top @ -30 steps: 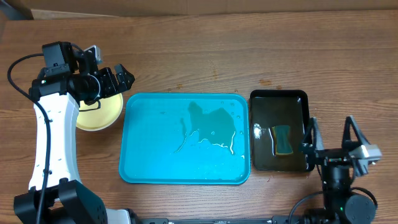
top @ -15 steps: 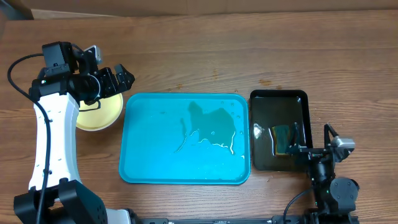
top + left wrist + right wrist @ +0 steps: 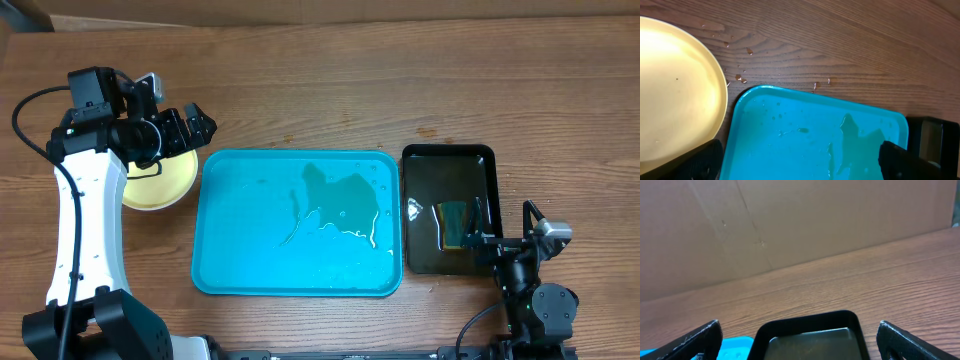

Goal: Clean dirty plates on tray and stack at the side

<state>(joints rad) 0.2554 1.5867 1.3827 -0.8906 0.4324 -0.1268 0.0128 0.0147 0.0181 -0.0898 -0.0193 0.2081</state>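
Left gripper (image 3: 797, 155): jaws spread wide and holding nothing. In the left wrist view both dark fingers sit at the bottom corners, with only the turquoise tray (image 3: 300, 152) and wood between them.

Pale yellow plate (image 3: 675, 90): rests on the table (image 3: 400, 90) just beside the short left end of the turquoise tray, not on it. Its face looks clean, with no red smear visible.

Plate relative to left gripper: off to the left, outside the gap between the fingers. The left finger overlaps its lower rim in the wrist view, but I cannot tell whether they touch.

Beneath the yellow plate: I cannot tell whether other plates lie under it.

Long axis: the plate is round and has none. The turquoise tray runs lengthwise left to right across the table.

Turquoise tray contents: no plates, only patches of water (image 3: 340, 205).

Nearer arm: the left, poised over the plate's far edge. The right arm is well apart, beyond the far end of the turquoise tray.

Right gripper (image 3: 800, 340): wide open and empty, at the near edge of the black tray (image 3: 448, 150), where the sponge (image 3: 456, 224) lies.

Judgement: the stacking seems close to done, and any further handling of the plate falls to the left arm.
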